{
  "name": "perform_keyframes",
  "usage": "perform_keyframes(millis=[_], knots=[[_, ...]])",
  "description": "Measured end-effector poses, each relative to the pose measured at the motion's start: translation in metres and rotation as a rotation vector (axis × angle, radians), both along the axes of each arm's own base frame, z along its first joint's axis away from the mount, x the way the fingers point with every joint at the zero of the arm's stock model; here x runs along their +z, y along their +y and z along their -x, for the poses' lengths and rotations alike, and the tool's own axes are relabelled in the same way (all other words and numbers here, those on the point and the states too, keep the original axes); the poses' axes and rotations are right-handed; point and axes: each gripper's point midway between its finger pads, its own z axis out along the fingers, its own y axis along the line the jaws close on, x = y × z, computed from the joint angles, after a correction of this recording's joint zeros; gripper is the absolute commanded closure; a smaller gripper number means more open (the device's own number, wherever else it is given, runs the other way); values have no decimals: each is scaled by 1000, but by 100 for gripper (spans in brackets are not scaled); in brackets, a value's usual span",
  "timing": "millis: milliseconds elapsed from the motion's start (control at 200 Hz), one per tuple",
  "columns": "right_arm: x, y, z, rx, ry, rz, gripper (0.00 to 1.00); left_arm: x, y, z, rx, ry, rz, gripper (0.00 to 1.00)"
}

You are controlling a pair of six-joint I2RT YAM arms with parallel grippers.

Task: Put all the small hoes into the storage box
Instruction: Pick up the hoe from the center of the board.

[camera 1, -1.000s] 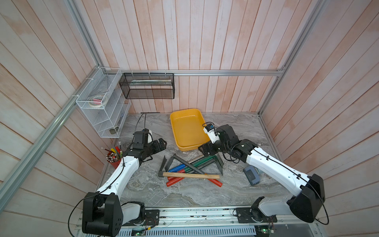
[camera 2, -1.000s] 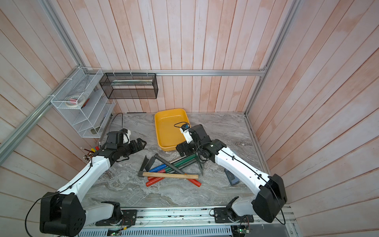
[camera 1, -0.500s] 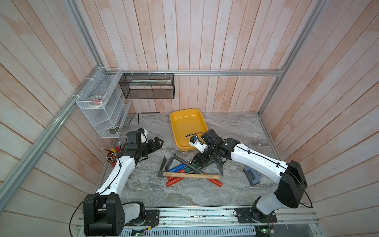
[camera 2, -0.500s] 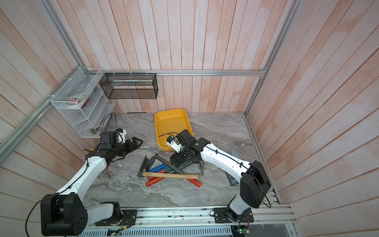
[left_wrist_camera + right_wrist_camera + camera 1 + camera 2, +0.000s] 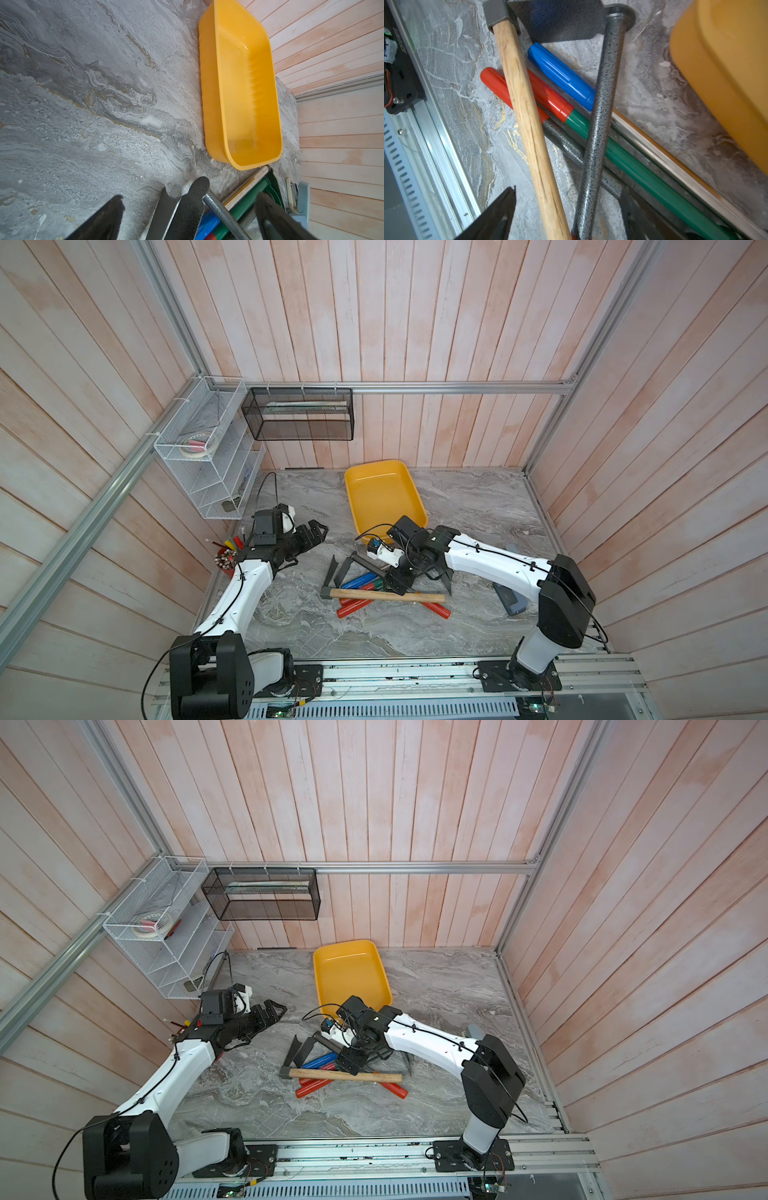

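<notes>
The small hoe (image 5: 601, 108) lies slanted in the middle of the worktop (image 5: 299, 626), near the storage box (image 5: 384, 497). Its blade end points to the far left corner. The right tool (image 5: 568, 193) sits over its handle, fingers (image 5: 500, 216) wide apart. The left tool (image 5: 318, 529) is spread too, off to the side.

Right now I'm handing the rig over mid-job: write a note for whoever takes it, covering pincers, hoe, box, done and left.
Left pincer: open, empty, hovering above the table beside the tool pile.
Right pincer: open, low over the pile, fingers straddling the small hoe's speckled shaft and a wooden handle together; nothing gripped.
Small hoe: lying in the pile, near the storage box, which is empty.
Done: approach only.
Left: grip the hoe alone, lift it, set it in the box.
</notes>
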Motion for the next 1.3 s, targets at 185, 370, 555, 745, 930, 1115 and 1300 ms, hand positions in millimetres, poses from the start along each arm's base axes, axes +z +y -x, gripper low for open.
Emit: perform_keyframes(millis=[185, 370, 555, 745, 930, 1115, 1300], knots=[[-5, 10, 10, 48, 26, 4, 23, 1, 0, -1, 5, -3, 2, 0], [-12, 14, 22, 78, 65, 17, 26, 1, 0, -1, 5, -5, 2, 0], [-15, 12, 27, 84, 90, 24, 27, 1, 0, -2, 4, -8, 2, 0], [-24, 10, 31, 84, 119, 51, 28, 1, 0, -2, 4, -10, 3, 0], [-32, 6, 35, 80, 141, 69, 30, 1, 0, -2, 4, -8, 3, 0], [-37, 2, 39, 77, 157, 83, 31, 1, 0, -2, 4, -8, 6, 0], [-41, -1, 42, 71, 171, 92, 34, 1, 0, -1, 4, -7, 6, 0]])
